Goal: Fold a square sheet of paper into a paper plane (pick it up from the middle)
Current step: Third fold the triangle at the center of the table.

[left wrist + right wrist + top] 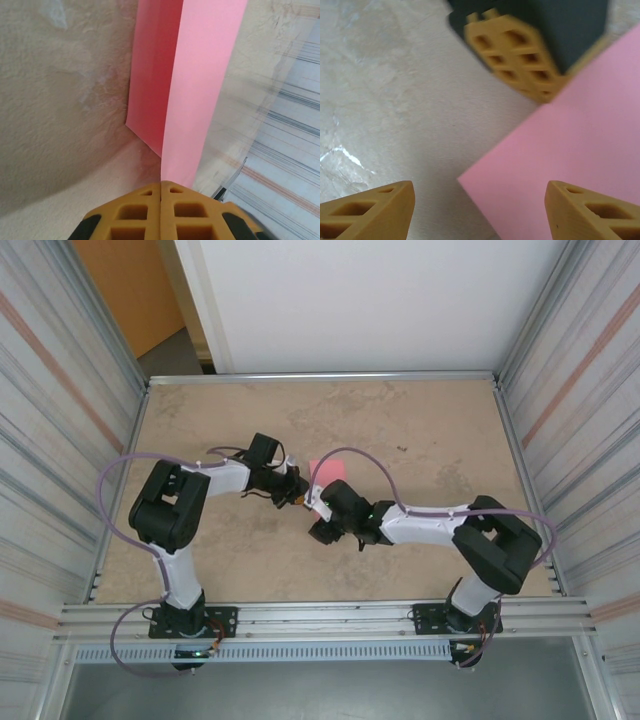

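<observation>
left gripper: clenched. my two yellow ribbed fingers are pressed flat together, pinching the bottom edge of the thin pink-red square sheet of paper. seen from the left wrist, the sheet runs up and away from my fingertips.

the sheet shows as two long panels that meet along a straight crease. the paler panel leads straight into my pinch. the darker, shaded panel sits to its left, and its lower corner comes down against the beige mottled stone-look table top. i cannot tell how much of the sheet lies flat and how much is lifted.

right gripper: released. its two yellow fingertips stand wide apart at the lower corners of the right wrist view, and neither pad touches anything. a corner of the pink sheet points into the gap between them, with bare table on the other side. the left gripper's fingers are near the top of this view, closed on the far edge of the sheet.

from the top camera, a small patch of the pink sheet sits near the middle of the table, just beyond where my two wrists meet. the arms cover the rest of it.
</observation>
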